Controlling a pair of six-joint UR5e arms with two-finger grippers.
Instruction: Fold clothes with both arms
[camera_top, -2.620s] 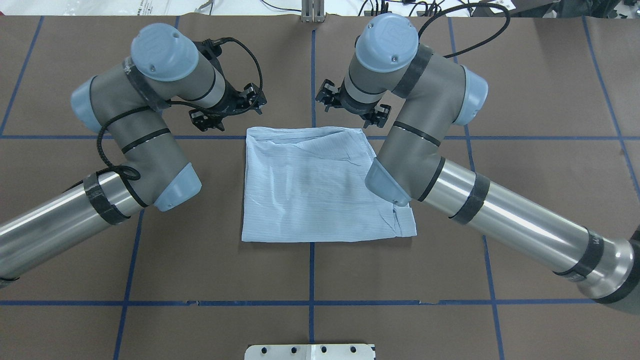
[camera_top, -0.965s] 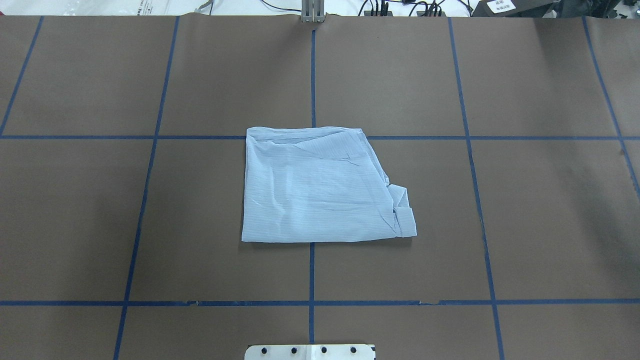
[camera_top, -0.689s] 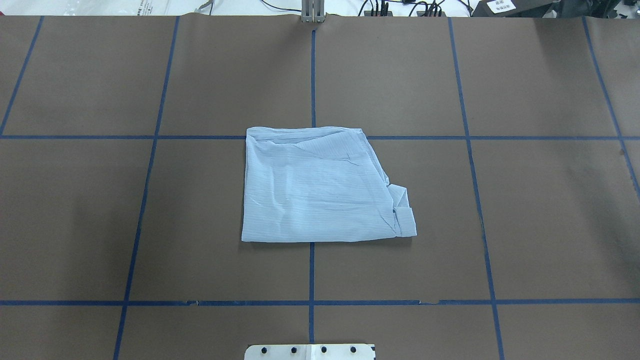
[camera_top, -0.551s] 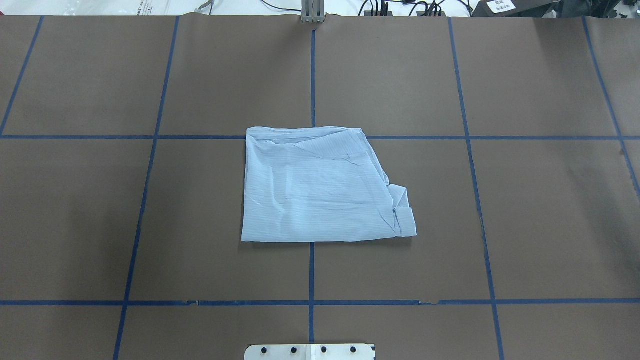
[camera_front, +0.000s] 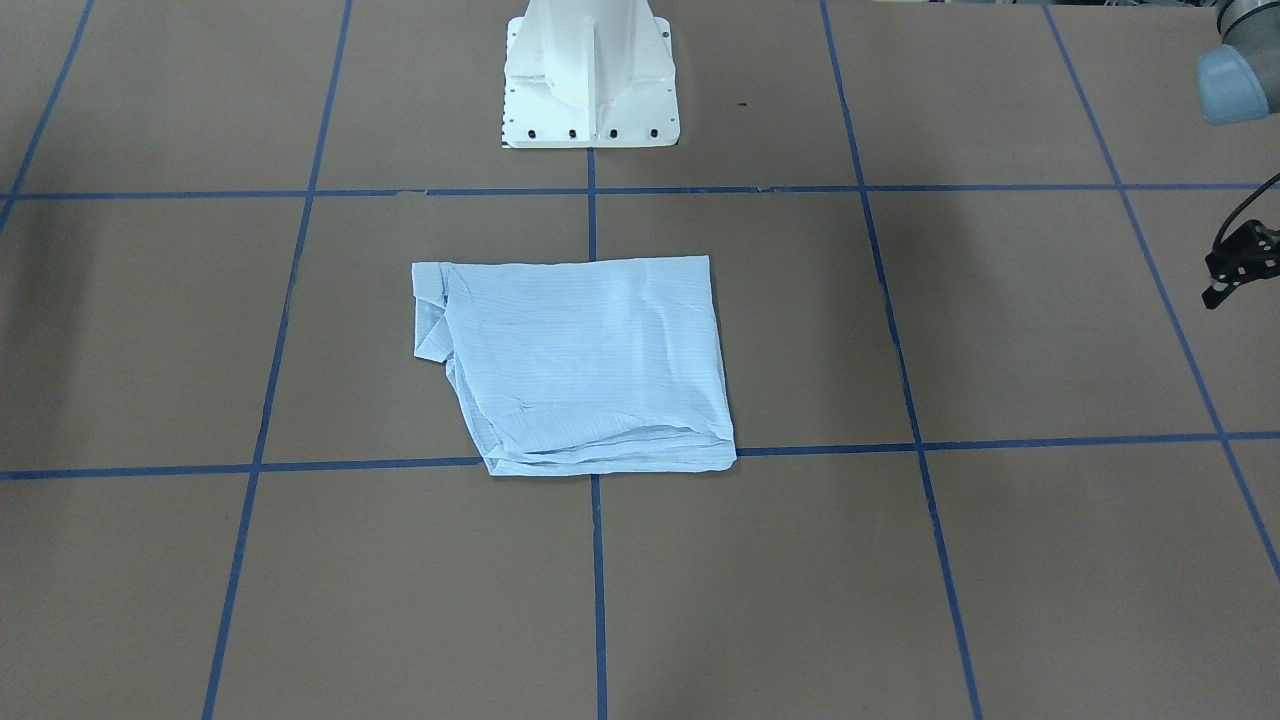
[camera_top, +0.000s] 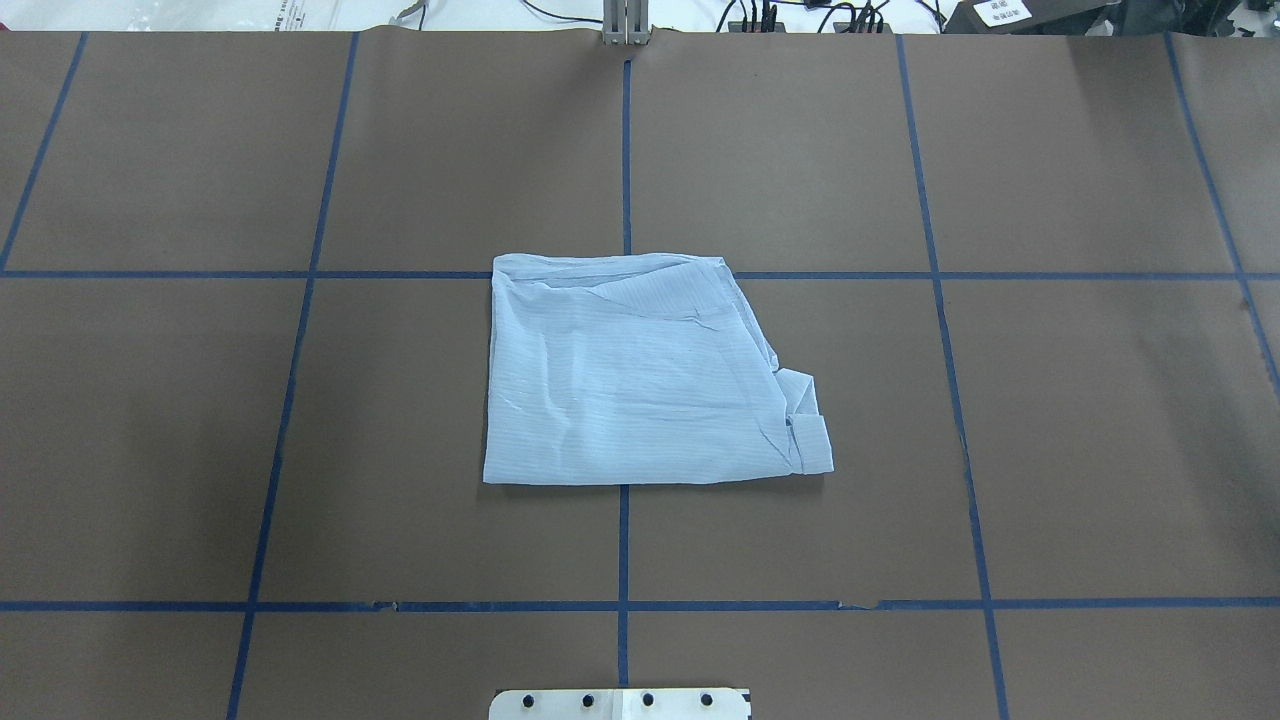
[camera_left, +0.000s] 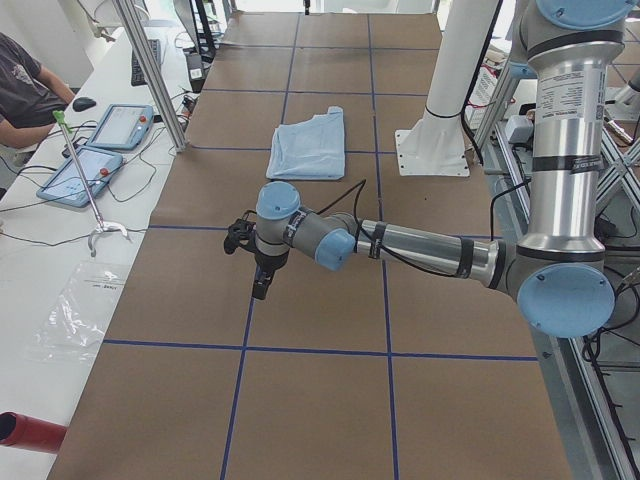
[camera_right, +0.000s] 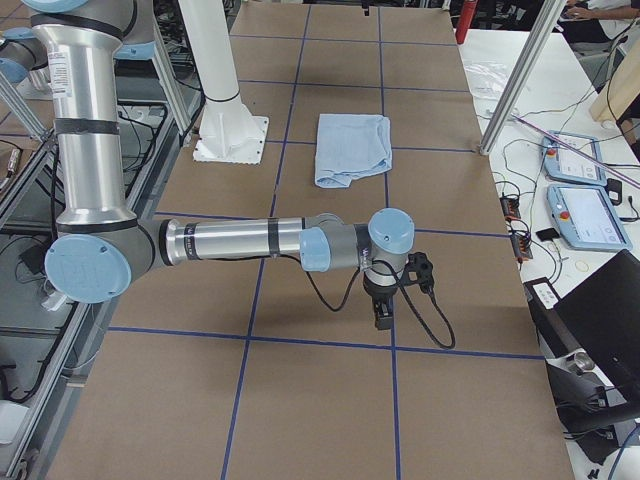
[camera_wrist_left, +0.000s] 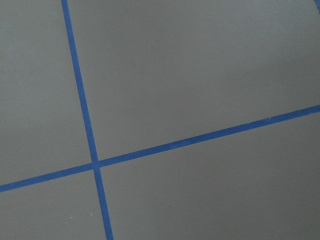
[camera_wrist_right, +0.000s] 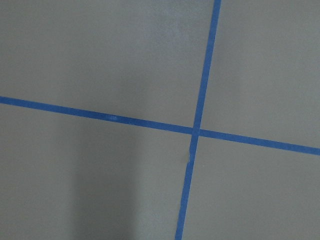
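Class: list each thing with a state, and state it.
Pale blue striped thin shirt: folded, lying flat, untouched.
Silver-grey left arm: stretched out, off shirt.
Left tool: pointing down; wide open.
Silver-grey right arm: stretched out, off shirt.
Right tool: pointing down; wide open.

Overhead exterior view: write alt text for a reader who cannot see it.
A pale blue shirt, folded to a rough rectangle, lies flat in the middle of a brown table gridded with blue tape. A white base plate peeks in below.
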